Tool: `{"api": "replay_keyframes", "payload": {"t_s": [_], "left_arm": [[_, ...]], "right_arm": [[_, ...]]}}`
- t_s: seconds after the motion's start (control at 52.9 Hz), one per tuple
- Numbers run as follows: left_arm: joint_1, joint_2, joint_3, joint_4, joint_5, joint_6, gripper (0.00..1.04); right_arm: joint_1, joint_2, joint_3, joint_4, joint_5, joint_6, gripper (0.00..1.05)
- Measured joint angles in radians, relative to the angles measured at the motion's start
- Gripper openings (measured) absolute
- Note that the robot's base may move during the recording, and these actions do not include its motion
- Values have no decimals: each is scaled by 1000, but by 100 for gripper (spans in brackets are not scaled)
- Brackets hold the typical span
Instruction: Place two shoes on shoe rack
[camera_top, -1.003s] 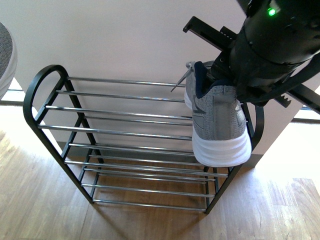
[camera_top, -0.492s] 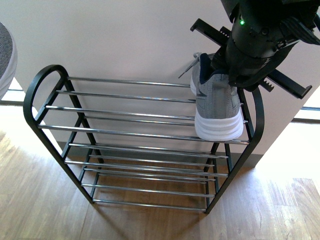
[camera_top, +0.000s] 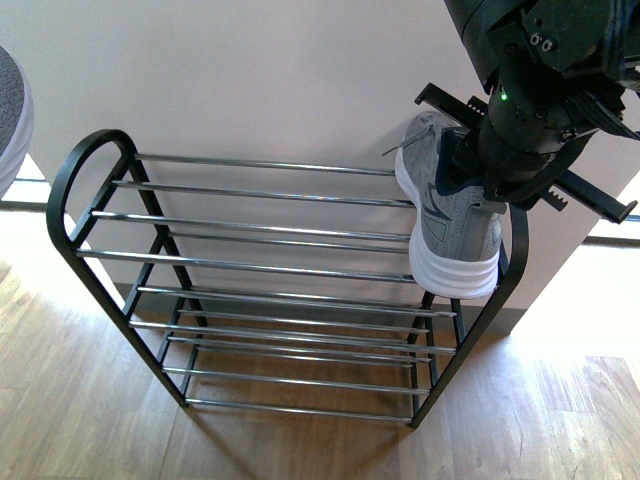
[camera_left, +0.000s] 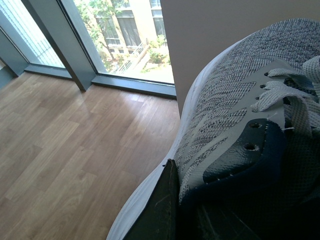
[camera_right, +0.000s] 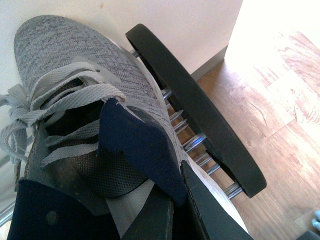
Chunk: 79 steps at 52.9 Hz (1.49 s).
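Right jaws pinch a grey knit sneaker (camera_top: 452, 225) at the right end of the chrome-barred rack (camera_top: 75, 180); left jaws clamp a second sneaker (camera_left: 235, 115).

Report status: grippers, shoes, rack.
Right gripper shut on one sneaker, over shoe rack top tier, right end; contact unclear. Left gripper shut on second sneaker, left of rack. No obstruction seen.

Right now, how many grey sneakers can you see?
2. One sneaker is in the right gripper at the right end of the shoe rack's top tier; the other sneaker is in the left gripper, barely showing at the front view's left edge.
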Motion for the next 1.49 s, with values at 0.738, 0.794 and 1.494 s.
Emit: {"api": "replay_keyframes", "payload": {"t_s": [0.738,0.794,1.494], "left_arm": [[0,0,0,0,0,0,2],[0,0,0,0,0,0,2],[0,0,0,0,0,0,2]], "right_arm": [[-29,62,20,83,27,-14,28],[-32,62,26,86,25,-14,37],[-318,-714,-367,40,-489,-868,95]]}}
